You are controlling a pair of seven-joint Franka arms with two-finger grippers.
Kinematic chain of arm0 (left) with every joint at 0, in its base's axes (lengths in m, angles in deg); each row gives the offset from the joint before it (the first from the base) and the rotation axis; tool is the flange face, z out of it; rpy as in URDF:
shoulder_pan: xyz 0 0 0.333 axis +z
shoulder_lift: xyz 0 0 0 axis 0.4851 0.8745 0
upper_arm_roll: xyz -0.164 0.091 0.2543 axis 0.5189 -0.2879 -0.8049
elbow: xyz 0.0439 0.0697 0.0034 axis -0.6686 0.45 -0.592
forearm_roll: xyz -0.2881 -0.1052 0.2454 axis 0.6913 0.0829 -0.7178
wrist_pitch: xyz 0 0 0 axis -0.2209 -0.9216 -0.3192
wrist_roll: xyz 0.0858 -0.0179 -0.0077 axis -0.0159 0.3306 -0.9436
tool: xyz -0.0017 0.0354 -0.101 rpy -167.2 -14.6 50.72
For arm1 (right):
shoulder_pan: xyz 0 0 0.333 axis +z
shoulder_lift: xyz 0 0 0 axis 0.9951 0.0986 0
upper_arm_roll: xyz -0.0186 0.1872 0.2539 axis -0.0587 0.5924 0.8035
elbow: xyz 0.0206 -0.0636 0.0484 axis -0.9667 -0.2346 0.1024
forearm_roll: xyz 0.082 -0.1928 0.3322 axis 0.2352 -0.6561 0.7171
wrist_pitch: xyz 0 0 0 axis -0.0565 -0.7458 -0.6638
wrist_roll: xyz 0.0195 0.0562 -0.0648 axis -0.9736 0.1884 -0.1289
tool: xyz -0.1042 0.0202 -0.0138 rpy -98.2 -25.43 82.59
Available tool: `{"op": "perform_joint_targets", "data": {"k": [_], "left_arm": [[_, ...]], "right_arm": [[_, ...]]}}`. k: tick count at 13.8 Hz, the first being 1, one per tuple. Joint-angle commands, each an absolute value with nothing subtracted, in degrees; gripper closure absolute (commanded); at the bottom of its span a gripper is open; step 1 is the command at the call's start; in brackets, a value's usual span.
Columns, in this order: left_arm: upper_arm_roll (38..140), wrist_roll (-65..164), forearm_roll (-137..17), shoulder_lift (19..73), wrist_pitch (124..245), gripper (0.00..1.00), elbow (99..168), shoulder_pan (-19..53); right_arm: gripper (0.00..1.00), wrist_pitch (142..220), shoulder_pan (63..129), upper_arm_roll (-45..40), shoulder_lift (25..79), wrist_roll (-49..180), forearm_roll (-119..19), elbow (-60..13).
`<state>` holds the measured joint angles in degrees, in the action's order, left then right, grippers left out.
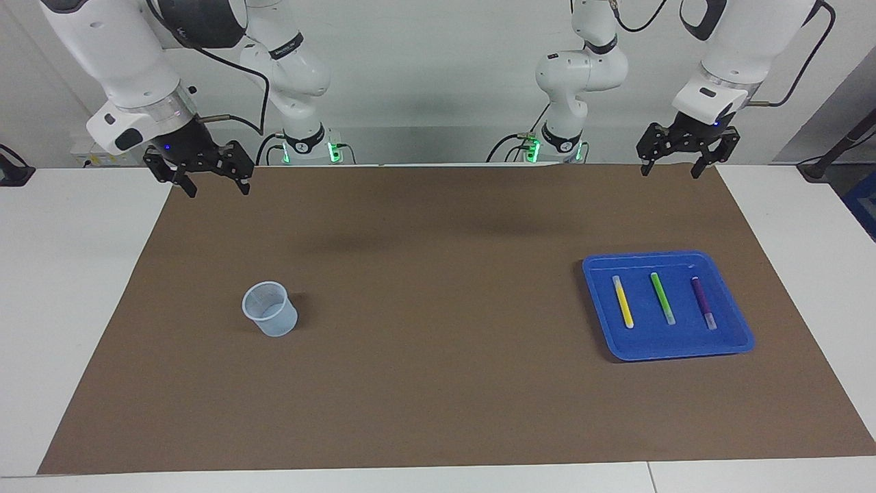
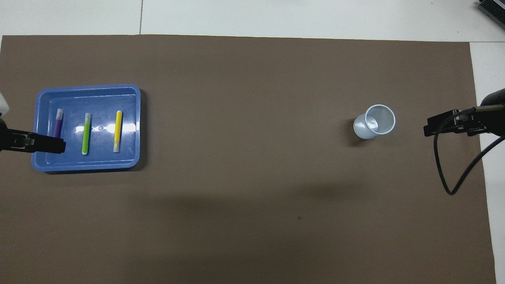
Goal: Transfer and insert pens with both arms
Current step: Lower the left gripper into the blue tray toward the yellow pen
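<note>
Three pens lie side by side in a blue tray [image 1: 677, 352] [image 2: 88, 165] toward the left arm's end of the table: yellow [image 1: 623, 302] [image 2: 118, 131], green [image 1: 662, 298] [image 2: 86, 133] and purple [image 1: 703, 302] [image 2: 58, 123]. Each has a pale end cap. My left gripper [image 1: 672, 170] [image 2: 55, 145] hangs open and empty, raised over the tray's side. From overhead it covers part of the purple pen. My right gripper [image 1: 217, 190] [image 2: 432, 128] is also open and empty, raised over the mat at the right arm's end.
A clear plastic cup [image 1: 269, 309] [image 2: 375, 122] stands upright on the brown mat [image 1: 438, 383] toward the right arm's end. White table shows around the mat. A black cable [image 2: 446, 173] loops down from the right arm.
</note>
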<state>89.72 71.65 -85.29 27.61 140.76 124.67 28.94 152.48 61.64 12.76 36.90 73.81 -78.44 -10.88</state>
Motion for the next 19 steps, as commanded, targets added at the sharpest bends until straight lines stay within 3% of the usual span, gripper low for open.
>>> {"op": "perform_joint_targets", "data": {"k": [1, 10, 14, 19], "left_arm": [[88.94, 71.4, -83.86, 32.86, 137.41, 0.0, 117.33, 28.4], [89.11, 73.41, -83.85, 30.87, 136.86, 0.0, 121.24, 28.58], [88.94, 77.88, -83.85, 24.11, 147.83, 0.03, 135.98, 29.02], [88.67, 79.48, -83.85, 23.57, 151.62, 0.0, 140.49, 32.45]], "right_arm": [[0.0, 152.18, 61.4, 13.3, 34.96, 73.37, -79.12, -12.55], [0.0, 152.35, 60.96, 13.22, 34.6, 72.77, -79.11, -12.9], [0.0, 151.2, 60.87, 13.22, 34.34, 72.59, -79.11, -12.47], [0.0, 150.59, 60.96, 12.95, 32.67, 71.45, -79.2, -12.81]]}}
